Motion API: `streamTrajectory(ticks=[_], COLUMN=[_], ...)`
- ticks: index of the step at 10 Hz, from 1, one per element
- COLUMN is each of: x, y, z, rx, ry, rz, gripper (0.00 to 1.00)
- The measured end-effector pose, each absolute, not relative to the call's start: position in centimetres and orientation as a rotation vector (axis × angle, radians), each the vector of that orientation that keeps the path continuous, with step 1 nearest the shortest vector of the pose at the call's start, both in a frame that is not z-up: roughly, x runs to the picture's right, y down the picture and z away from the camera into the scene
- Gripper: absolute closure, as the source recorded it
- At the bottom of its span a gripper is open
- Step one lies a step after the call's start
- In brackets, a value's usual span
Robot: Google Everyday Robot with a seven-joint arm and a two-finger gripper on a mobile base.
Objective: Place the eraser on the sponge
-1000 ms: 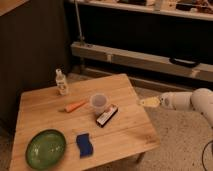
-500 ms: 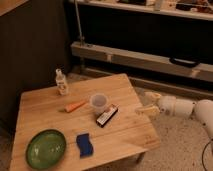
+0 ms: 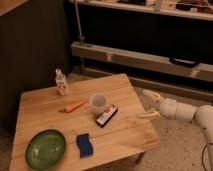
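The eraser (image 3: 107, 115), a black oblong block with a whitish face and reddish edge, lies on the wooden table (image 3: 45, 107) just right of centre, beside a clear cup (image 3: 98, 103). The sponge (image 3: 84, 144), a small thick blue pad, lies near the table's front edge, left of and nearer than the eraser. My gripper (image 3: 147, 104) hovers at the table's right edge, to the right of the eraser and apart from it. Its two pale fingers (image 3: 151, 94) are spread and hold nothing.
A round green bowl (image 3: 46, 148) sits at the front left beside the sponge. An orange carrot (image 3: 75, 106) lies left of the cup, and a small clear bottle (image 3: 61, 82) stands at the back left. A dark shelf unit with a metal rail (image 3: 140, 57) runs behind the table.
My gripper has turned and shifted slightly, staying at the table's right edge. The objects on the table have not moved.
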State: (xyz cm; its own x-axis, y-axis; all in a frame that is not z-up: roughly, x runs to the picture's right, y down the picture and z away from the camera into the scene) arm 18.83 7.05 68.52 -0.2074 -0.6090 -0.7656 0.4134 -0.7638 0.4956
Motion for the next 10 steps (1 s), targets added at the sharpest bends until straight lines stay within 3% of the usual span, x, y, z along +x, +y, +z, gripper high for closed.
streamTrajectory(ticks=[10], x=[18.07], y=[6.13], z=[68.72], rx=[1.378], ry=[-0.303], rz=[-2.043], gripper=[0.2])
